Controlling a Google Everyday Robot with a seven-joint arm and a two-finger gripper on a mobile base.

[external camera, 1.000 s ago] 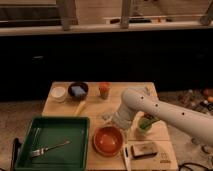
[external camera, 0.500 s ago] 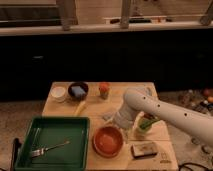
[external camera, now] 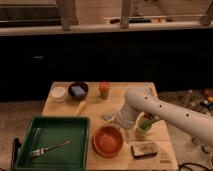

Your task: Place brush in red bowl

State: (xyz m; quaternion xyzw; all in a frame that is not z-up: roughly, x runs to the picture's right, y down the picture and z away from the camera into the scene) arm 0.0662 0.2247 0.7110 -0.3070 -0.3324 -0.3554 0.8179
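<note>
Although a full second separates this view from the first of the earlier ones, almost nothing has shifted on the desk [external camera: 131, 87], except that a pale long thing right of the red bowl, at the front edge, is gone. The white arm [external camera: 165, 112] still reaches in over the right edge and bends down toward the middle. Its gripper [external camera: 127, 125] hangs low just beside the right rim of the red bowl [external camera: 107, 141], between that bowl and a green object [external camera: 146, 124]. Whether the claw is released or clenched cannot be told from here.

The brush [external camera: 143, 149] (the dark oblong thing with a paler top, as far as it can be made out) lies where it lay. It sits near the front right corner, just right of the red bowl and apart from the gripper. The red bowl, by the front edge, looks empty.

So the pick-up, as I judge it, has not happened. The gripper must first come toward the front edge for the brush, and then only a short carry leftward remains. The smaller dark bowl [external camera: 86, 86] holding a blue block [external camera: 78, 90], near the back left corner, is not the target. A green tray [external camera: 50, 119] with a fork [external camera: 50, 148] fills the front left corner.
</note>
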